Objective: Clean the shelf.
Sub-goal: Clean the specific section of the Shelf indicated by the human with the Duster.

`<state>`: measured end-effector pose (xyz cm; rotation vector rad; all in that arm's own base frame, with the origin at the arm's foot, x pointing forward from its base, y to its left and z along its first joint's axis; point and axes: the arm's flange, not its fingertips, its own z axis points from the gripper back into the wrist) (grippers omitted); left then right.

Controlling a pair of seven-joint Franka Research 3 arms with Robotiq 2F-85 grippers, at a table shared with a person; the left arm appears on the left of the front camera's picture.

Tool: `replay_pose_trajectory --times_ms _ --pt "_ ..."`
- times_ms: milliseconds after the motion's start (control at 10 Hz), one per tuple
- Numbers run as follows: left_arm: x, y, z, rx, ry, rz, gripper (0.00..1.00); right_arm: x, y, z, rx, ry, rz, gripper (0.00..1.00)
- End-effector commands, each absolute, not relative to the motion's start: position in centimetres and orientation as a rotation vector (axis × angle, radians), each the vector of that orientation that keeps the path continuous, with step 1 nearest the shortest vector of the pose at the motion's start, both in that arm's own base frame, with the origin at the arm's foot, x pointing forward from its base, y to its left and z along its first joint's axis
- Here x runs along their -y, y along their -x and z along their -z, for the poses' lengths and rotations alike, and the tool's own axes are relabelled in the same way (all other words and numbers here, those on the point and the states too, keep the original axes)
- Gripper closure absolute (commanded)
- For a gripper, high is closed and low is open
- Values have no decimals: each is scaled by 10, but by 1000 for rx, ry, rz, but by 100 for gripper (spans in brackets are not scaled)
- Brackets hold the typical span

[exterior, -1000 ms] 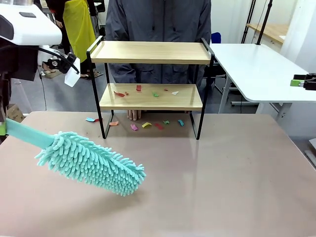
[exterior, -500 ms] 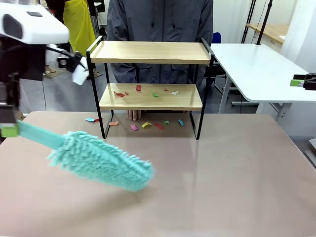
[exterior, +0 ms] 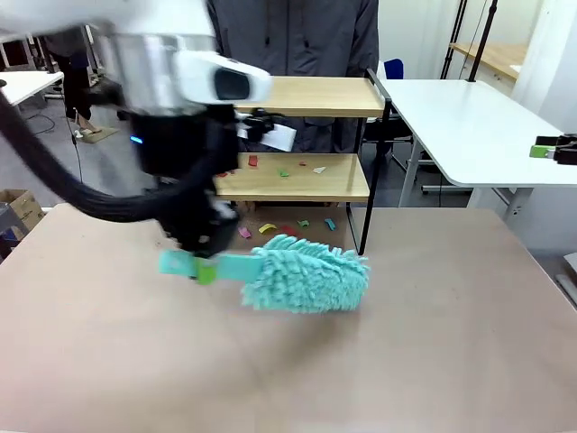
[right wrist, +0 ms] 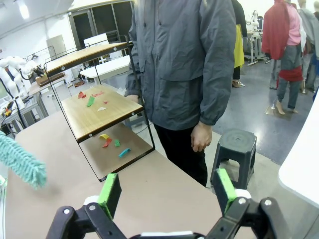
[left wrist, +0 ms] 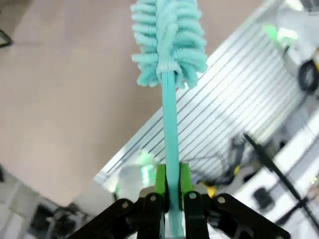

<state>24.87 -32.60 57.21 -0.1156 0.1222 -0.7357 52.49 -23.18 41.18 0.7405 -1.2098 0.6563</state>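
The shelf [exterior: 311,96] stands at the table's far side, two wooden boards in a black frame, and it appears again in the right wrist view as shelf [right wrist: 107,112]. Coloured paper scraps [exterior: 284,170] lie on its lower board, and more scraps [exterior: 302,224] lie on the table beneath. My left gripper [exterior: 204,268] is shut on the handle of a teal fluffy duster [exterior: 306,275], whose head hangs just in front of the shelf's base. In the left wrist view the green pads [left wrist: 160,180] clamp the duster [left wrist: 168,40] by its handle. My right gripper [right wrist: 167,191] is open and holds nothing; it also shows as right gripper [exterior: 552,149] at the far right.
A person [right wrist: 184,69] in a grey jacket stands right behind the shelf, one hand hanging beside it. A grey stool [right wrist: 234,147] sits on the floor near the person. A white table [exterior: 469,122] stands at the back right. The beige tabletop [exterior: 433,343] is bare in front.
My left arm has swung from the picture's left edge towards the middle, carrying the duster to the front of the shelf. The right gripper has stayed put.
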Motion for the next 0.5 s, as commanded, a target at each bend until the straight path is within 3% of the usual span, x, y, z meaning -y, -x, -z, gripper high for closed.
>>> replay_pose_trajectory --times_ms 0,200,400 --pt "358 -241 -558 -68 102 504 87 230 -524 -414 1203 -736 -664 0" --pt "382 -243 -541 -30 157 421 87 230 -524 -414 1203 -736 -664 0" --pt "393 -254 -542 -126 127 426 87 230 -524 -414 1203 -736 -664 0"
